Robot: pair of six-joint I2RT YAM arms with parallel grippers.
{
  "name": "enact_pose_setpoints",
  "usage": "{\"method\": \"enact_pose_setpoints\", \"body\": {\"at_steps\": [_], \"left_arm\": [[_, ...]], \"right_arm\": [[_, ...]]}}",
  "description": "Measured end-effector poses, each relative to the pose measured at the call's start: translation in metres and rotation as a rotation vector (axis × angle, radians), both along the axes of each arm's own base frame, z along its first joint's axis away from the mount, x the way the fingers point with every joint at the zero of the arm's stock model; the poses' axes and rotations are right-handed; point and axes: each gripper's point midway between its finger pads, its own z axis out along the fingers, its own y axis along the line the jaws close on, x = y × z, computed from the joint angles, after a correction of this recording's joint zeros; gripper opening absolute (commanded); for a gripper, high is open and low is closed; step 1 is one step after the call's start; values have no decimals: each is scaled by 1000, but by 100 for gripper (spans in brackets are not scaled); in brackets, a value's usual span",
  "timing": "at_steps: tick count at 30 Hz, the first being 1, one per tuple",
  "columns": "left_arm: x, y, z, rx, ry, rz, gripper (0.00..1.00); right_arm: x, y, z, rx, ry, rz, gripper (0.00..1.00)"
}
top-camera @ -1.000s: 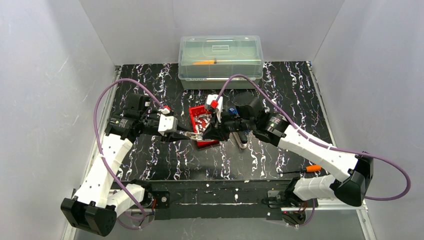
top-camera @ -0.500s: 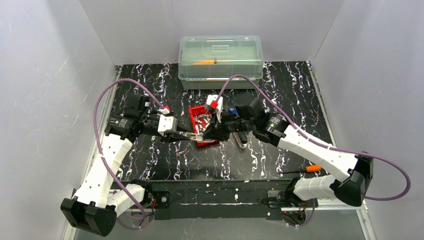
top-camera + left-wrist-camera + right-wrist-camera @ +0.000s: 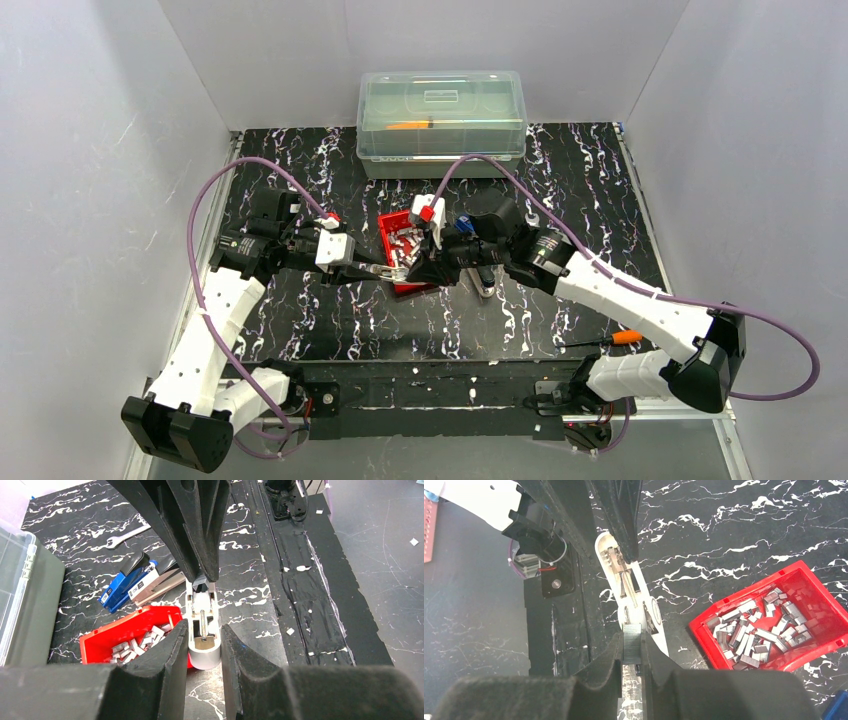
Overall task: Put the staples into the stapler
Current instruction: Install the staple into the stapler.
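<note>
One staple strip (image 3: pixel 632 649), pinched in my right end effector (image 3: pixel 631 640), poised over the open stapler (image 3: pixel 634 597) clamped by my left end effector (image 3: pixel 204 631); not yet seated.

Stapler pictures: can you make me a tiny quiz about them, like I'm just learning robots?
1. True or false: the right gripper holds a strip of staples.
2. Where do the spare staples lie? A) in the red bin B) in a blue cup C) in a paper bag
3. Fill in the gap: the left gripper is shut on the open silver ____.

Key: 1 true. 2 A. 3 stapler.
</note>
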Motion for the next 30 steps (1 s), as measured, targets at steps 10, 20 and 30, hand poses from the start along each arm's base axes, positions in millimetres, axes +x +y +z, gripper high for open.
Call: {"method": "enact_pose_setpoints", "body": {"at_steps": [10, 20, 30], "left_arm": [[0, 0, 0, 0, -1, 0, 0], [0, 0, 0, 0, -1, -2, 0], [-1, 0, 0, 0, 0, -2, 0]], "right_arm": [[1, -1, -4, -10, -2, -7, 16], [5, 1, 4, 18, -27, -19, 15], [6, 1, 5, 26, -34, -22, 15]]}}
